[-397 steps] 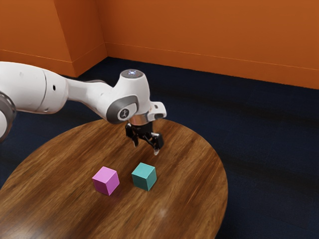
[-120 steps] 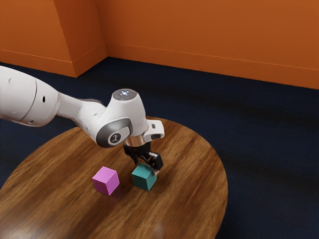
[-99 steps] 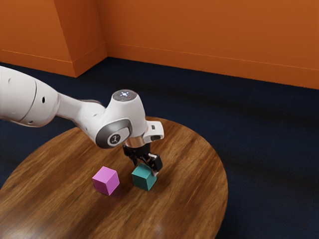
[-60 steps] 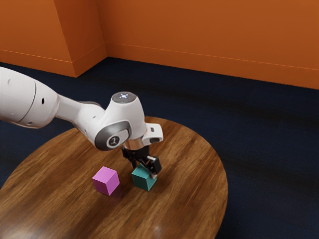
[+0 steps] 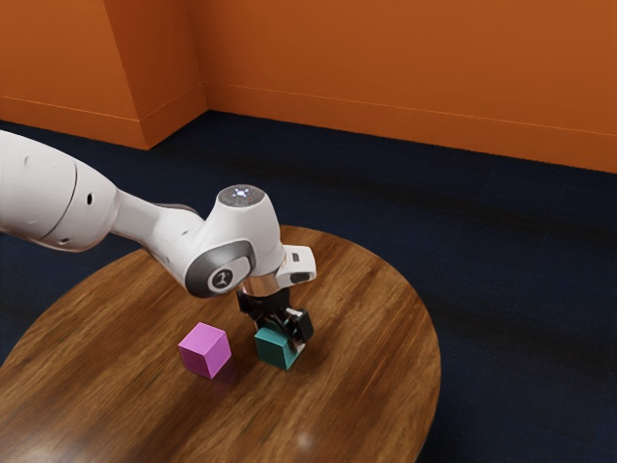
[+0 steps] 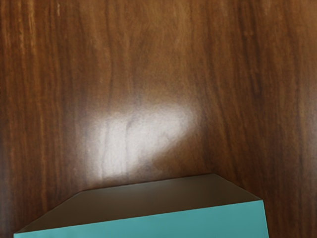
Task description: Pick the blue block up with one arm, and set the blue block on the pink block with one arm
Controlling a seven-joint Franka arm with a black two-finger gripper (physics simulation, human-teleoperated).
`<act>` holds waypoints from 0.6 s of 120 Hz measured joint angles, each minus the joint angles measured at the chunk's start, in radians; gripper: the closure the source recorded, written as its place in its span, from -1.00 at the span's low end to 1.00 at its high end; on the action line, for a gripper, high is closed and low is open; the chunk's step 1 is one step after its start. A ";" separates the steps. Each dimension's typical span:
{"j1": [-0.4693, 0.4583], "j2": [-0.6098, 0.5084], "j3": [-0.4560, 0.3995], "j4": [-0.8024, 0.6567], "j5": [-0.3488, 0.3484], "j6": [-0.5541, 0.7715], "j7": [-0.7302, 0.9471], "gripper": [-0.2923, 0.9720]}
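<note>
Blue block (image 6: pixel 148 228) close-up (wrist), pink block (image 5: pixel 204 349) exterior

In the exterior view the table (image 5: pixel 381 289) was set across the lower half of the frame, with the floor (image 5: pixel 501 222) behind it and the wall (image 5: pixel 405 58) along the top. Two blocks were placed on it side by side but apart, just below the frame's centre: the left block (image 5: pixel 204 349), and the right block (image 5: pixel 277 350) directly under the gripper (image 5: pixel 280 330), which was carried on the arm (image 5: pixel 116 217) reaching in from the left edge.
</note>
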 joint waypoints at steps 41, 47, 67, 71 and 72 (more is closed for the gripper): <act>0.000 -0.008 0.000 -0.001 0.001 -0.004 0.001 -0.48; 0.000 -0.007 0.000 -0.001 0.001 -0.005 0.000 -0.42; 0.000 -0.001 0.000 -0.001 0.000 -0.003 -0.002 -0.25; 0.000 -0.001 0.001 -0.001 0.000 -0.003 -0.003 -0.23; 0.000 -0.001 0.001 -0.001 0.000 -0.003 -0.003 -0.22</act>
